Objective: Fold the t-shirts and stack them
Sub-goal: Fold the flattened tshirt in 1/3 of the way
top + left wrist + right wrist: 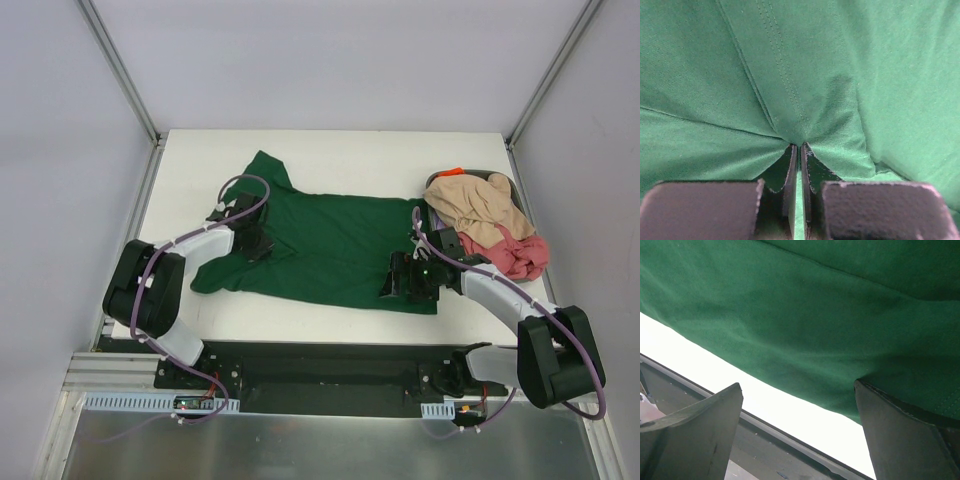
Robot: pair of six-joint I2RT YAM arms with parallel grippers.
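Pinching a pleat of the dark green t-shirt (330,240) spread on the tabletop (190,170), my left pincer (799,146) gripped for the fold — my right pincer (797,390) hung spread over its hem, not yet gripping.

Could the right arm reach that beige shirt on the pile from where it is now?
Probably yes. The right claw stands open at the green shirt's near edge, and the beige shirt lies uncovered just beyond it, with nothing between.

White table (200,160) inside plain pale walls (330,60), slanted metal posts (118,68), even soft light.
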